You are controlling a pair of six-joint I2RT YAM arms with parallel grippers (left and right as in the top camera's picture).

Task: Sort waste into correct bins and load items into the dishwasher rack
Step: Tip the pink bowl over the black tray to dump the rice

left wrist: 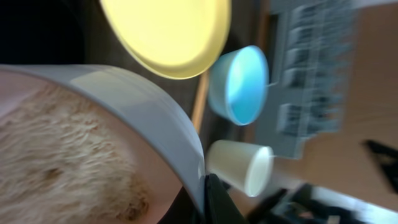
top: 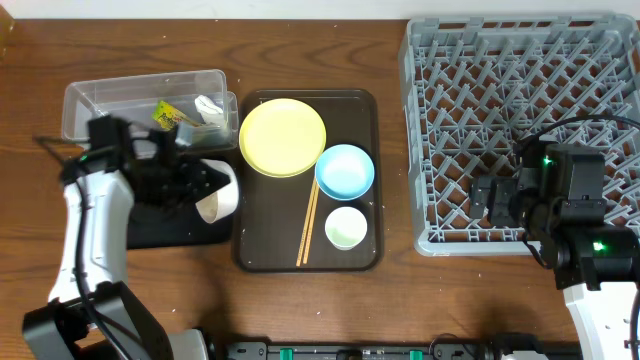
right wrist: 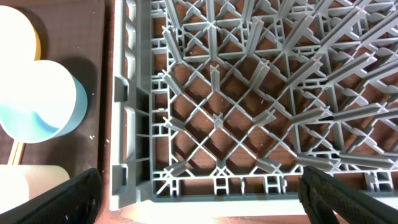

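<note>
Your left gripper point(top: 190, 182) pinches the pale round plastic bowl point(top: 221, 192), tilted over the shallow black rectangular tray's point(top: 150, 235) right edge, likely for emptying. Your right gripper point(top: 493, 200) is spread.

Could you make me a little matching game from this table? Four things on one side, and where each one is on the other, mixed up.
1. yellow plate
2. wrapper
3. pale bowl
4. right claw

A. in the clear tub
B. over the grey rack
C. on the brown tray
D. gripped by the left claw

Pairs: 1-C, 2-A, 3-D, 4-B
</note>
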